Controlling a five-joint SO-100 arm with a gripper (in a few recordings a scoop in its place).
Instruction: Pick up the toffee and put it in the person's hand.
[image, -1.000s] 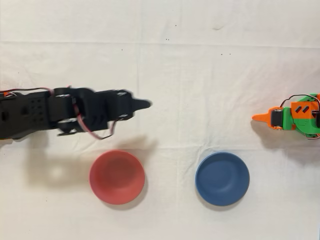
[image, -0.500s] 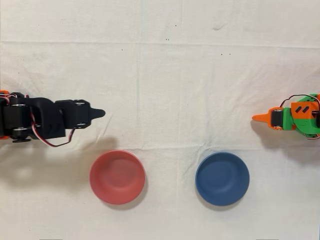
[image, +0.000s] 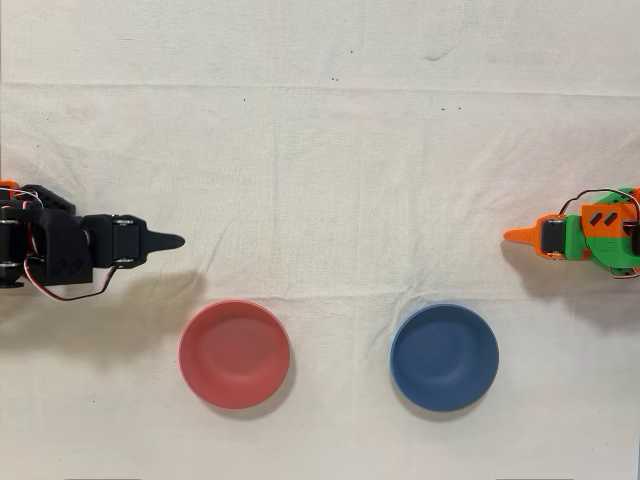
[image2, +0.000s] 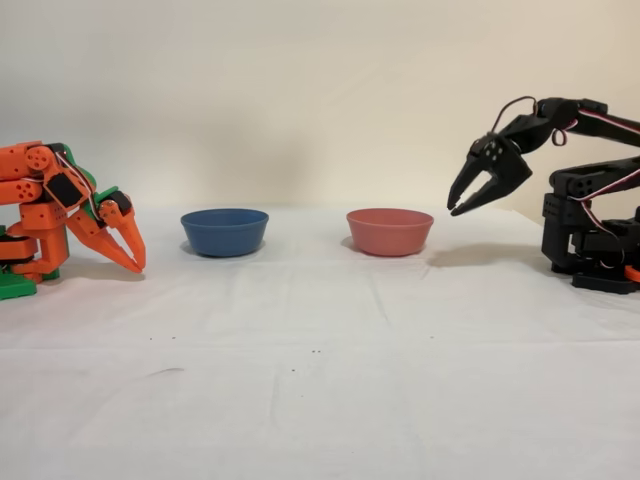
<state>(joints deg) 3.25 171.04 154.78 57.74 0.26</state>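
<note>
Pincer (image2: 462, 200) is held slightly parted and empty, raised above the worktop (image2: 320, 340) beside the red bowl (image2: 390, 230); toffee and hand cannot be made out; a blue bowl (image: 444, 357) sits nearby

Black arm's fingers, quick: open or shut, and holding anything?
Black arm's gripper: open, fingers apart, nothing between them, raised above the table.

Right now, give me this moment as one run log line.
gripper: open, empty, raised near its base | pink-red bowl: empty | blue bowl: empty | orange arm: idle
</note>
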